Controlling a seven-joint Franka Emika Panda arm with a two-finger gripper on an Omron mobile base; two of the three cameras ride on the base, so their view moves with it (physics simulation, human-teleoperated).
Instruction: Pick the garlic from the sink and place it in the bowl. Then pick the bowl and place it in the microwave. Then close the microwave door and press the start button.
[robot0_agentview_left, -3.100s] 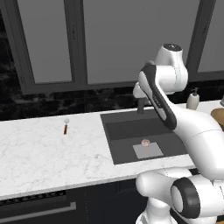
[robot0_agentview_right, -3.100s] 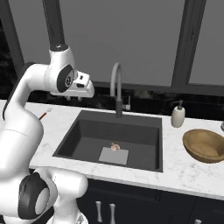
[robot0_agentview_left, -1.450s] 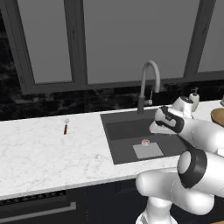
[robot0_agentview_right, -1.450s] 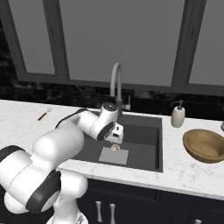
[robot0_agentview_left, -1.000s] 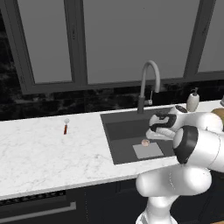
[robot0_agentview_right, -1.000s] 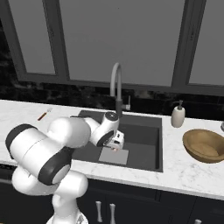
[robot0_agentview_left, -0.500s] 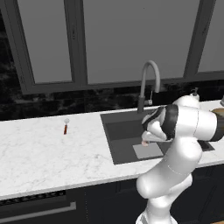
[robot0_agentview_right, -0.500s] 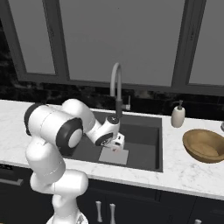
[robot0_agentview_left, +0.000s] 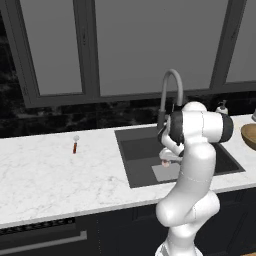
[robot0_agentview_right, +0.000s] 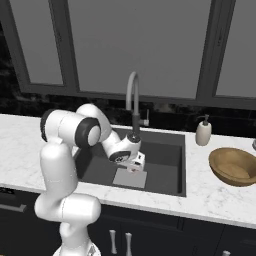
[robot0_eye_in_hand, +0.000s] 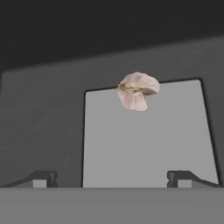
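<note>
**Open gripper low in the sink, garlic just ahead of it**

We see the white arm bent down into the sink (robot0_agentview_left: 145, 150), a dark grey basin set in the white marble counter (robot0_agentview_left: 50, 175). The gripper (robot0_agentview_right: 134, 166) sits low over the lighter grey square (robot0_agentview_right: 131, 178) on the basin floor. In the hand view its two dark fingertips (robot0_eye_in_hand: 41, 178) stand far apart at the bottom corners, so we read the jaws as wide open with nothing between them.

The garlic (robot0_eye_in_hand: 136, 90) lies on the far edge of that pale square, ahead of the gripper and roughly centred between the fingertips, not touching either. In the left base view we catch it as a small pinkish spot (robot0_agentview_left: 165, 163) just below the wrist, on the sink floor. In the right base view the hand covers most of it, and we cannot tell how close the tips are to it.

The curved grey faucet (robot0_agentview_right: 132, 102) rises behind the basin, near the arm's forearm. The tan wooden bowl (robot0_agentview_right: 234, 166) stands on the counter to the right of the sink, well apart from the gripper. A white soap dispenser (robot0_agentview_right: 202, 132) stands at the sink's back right corner. A small red-handled utensil (robot0_agentview_left: 75, 145) lies on the counter far to the left.
</note>
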